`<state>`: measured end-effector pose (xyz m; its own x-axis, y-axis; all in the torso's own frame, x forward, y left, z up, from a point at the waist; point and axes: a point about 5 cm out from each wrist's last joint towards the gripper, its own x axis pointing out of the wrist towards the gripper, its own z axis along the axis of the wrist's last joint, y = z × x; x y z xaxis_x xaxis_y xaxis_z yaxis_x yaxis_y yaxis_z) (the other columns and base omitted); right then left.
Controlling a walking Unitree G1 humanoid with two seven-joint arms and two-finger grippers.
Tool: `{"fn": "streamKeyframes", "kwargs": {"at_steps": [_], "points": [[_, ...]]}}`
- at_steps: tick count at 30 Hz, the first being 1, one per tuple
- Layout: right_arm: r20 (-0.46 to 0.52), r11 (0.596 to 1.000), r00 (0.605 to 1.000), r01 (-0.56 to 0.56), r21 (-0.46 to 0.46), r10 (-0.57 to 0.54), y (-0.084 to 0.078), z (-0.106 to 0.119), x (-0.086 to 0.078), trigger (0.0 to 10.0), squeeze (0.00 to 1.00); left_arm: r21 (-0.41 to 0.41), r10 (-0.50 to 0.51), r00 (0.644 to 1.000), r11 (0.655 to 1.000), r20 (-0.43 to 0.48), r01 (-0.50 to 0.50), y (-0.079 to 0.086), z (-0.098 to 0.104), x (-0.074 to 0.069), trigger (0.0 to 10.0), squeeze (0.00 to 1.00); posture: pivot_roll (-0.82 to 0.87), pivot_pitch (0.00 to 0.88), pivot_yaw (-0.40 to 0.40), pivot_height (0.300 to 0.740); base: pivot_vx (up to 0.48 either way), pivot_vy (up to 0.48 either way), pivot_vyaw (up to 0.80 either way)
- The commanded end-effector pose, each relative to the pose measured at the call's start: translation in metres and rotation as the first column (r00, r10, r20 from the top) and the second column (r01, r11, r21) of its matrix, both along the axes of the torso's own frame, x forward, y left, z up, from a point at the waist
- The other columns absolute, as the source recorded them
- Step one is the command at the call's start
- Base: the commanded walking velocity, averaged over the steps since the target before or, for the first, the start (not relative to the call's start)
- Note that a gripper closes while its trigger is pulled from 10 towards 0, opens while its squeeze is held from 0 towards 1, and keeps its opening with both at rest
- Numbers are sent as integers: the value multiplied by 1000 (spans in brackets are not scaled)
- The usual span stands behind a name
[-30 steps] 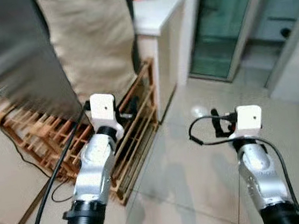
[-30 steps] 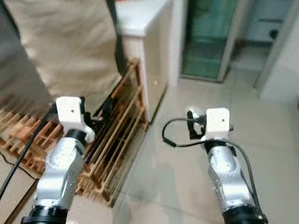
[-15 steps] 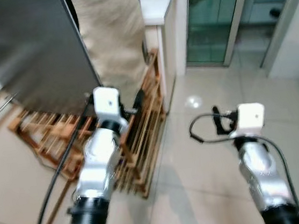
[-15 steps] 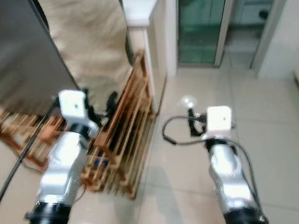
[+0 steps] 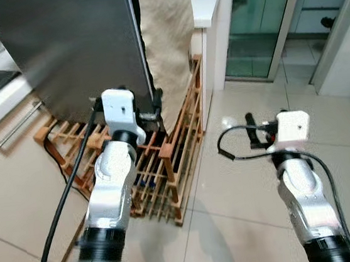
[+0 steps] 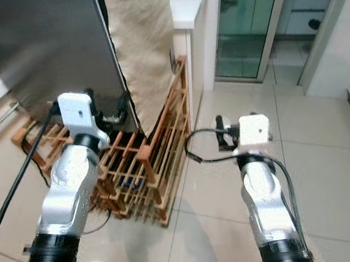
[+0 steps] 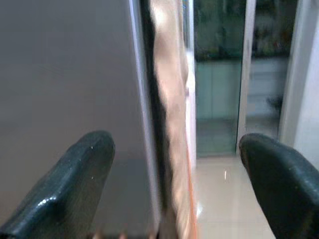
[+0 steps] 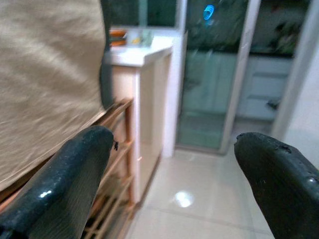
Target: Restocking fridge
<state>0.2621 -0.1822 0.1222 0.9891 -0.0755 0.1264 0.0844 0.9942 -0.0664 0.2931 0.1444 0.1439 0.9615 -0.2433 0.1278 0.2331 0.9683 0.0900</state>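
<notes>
Left eye view — wooden rack [image 5: 166,163], unclear contents.

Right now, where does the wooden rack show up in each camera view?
Left eye: wooden rack on the floor, centre-left, below the beige cloth.
Right eye: lower centre-left.
Left wrist: thin orange edge beside the cloth.
Right wrist: slats at the lower edge.
Shared landmark: the beige cloth.
</notes>
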Motion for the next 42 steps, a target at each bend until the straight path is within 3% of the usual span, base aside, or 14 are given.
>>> {"fn": "streamKeyframes", "kwargs": {"at_steps": [1, 2, 3, 5, 6, 8, 10, 14, 19, 26, 33, 35, 40, 42], "points": [[17, 1000, 1000, -14, -28, 15, 0, 9, -15, 10000, 0, 5, -8, 999, 1000, -37, 8, 16, -7, -16, 10000, 0, -150, 0, 61, 740, 0, 0, 0], [17, 1000, 1000, -14, -28, 15, 0, 9, -15, 10000, 0, 5, -8, 999, 1000, -37, 8, 16, -7, -16, 10000, 0, -150, 0, 61, 740, 0, 0, 0], [24, 999, 1000, 10, 43, -11, -9, 10, -36, 10000, 0, -137, 36, 988, 989, -152, -57, 32, -22, -39, 10000, 0, -150, 0, 61, 740, 0, 0, 0], [11, 994, 999, 41, 106, -42, -19, 9, -47, 10000, 0, -137, 23, 984, 989, -177, -48, 34, -26, -55, 10000, 0, -155, 0, 61, 740, 0, 0, 0], [11, 994, 999, 48, 100, -49, -23, 9, -49, 10000, 0, -127, 22, 987, 991, -162, -43, 33, -23, -55, 10000, 0, -152, 0, 57, 740, 0, 0, 0], [6, 995, 998, 54, 82, -55, -24, 10, -50, 10000, 0, -116, 27, 990, 992, -141, -43, 32, -19, -52, 10000, 0, -152, 0, 57, 740, 0, 0, 0], [22, 998, 999, 37, 59, -38, -15, 13, -40, 10000, 0, -189, 58, 996, 980, -66, -70, 24, 4, -24, 10000, 0, -154, 0, 58, 740, 133, 0, 0], [54, 997, 998, 6, 73, -10, -6, 21, -24, 10000, 0, -230, 31, 999, 973, 8, -29, 5, 30, -5, 10000, 0, -153, 0, 61, 740, 407, 0, 0], [106, 999, 994, -4, 49, -1, -11, 38, -1, 10000, 0, -275, 14, 994, 961, 109, 17, -12, 63, 9, 10000, 0, -162, 0, 66, 740, 470, 0, 0], [141, 1000, 990, -13, 10, 12, -16, 52, 24, 10000, 0, -298, 49, 986, 955, 157, 1, -12, 81, 19, 10000, 0, -168, 0, 63, 740, 476, 0, 0], [130, 999, 991, -42, 11, 41, -11, 50, 29, 10000, 0, -296, 50, 977, 955, 209, 14, -18, 93, 18, 10000, 0, -168, 0, 63, 740, 480, 0, 0], [113, 998, 992, -61, 25, 58, -3, 44, 31, 10000, 0, -276, 69, 956, 961, 284, 13, -18, 108, 19, 10000, 0, -165, 0, 63, 740, 0, 0, 0], [108, 997, 992, -77, 32, 73, 2, 42, 31, 10000, 0, -294, 111, 941, 956, 319, -13, -12, 125, 22, 10000, 0, -163, 0, 68, 740, 0, 0, 0], [101, 996, 991, -87, 36, 83, 5, 40, 31, 10000, 0, -308, 146, 919, 951, 367, -28, -7, 145, 23, 10000, 0, -163, 0, 68, 740, 0, 0, 0]]}}
